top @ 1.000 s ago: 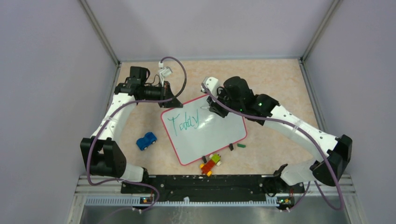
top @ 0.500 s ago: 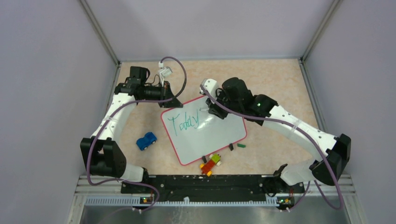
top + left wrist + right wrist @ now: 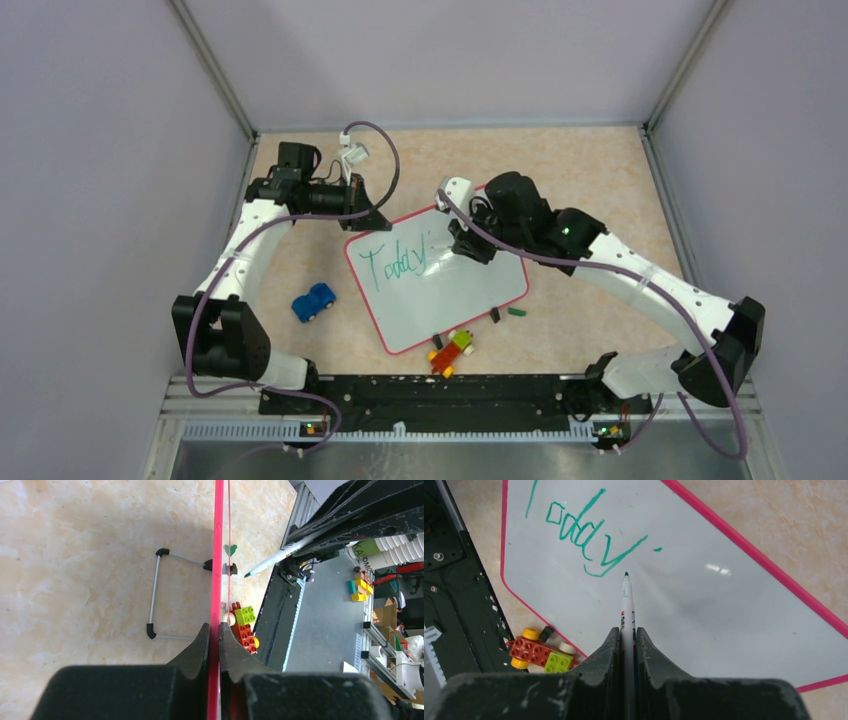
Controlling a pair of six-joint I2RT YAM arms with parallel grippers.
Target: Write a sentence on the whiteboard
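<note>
The whiteboard point(image 3: 450, 295) lies tilted on the table, its pink rim point(image 3: 218, 555) seen edge-on in the left wrist view. My left gripper point(image 3: 366, 222) is shut on the board's far left corner, its jaws pinching the rim point(image 3: 215, 630). Green lettering of the sentence point(image 3: 395, 265) reads "Today" point(image 3: 579, 535), followed by a small mark point(image 3: 657, 549). My right gripper point(image 3: 457, 246) is shut on a white marker point(image 3: 626, 607). The marker's green tip point(image 3: 626, 574) sits just below the tail of the "y"; contact with the board cannot be told.
A blue toy car point(image 3: 314, 301) stands left of the board. A red, green and yellow brick car point(image 3: 452, 351) lies at the board's near edge, with a small green cap point(image 3: 516, 312) to its right. The board's wire stand point(image 3: 157, 595) shows underneath. Enclosure walls surround the table.
My right gripper has shifted a little to the right with the marker, leaving a small mark after "Today". The left arm has not moved.
</note>
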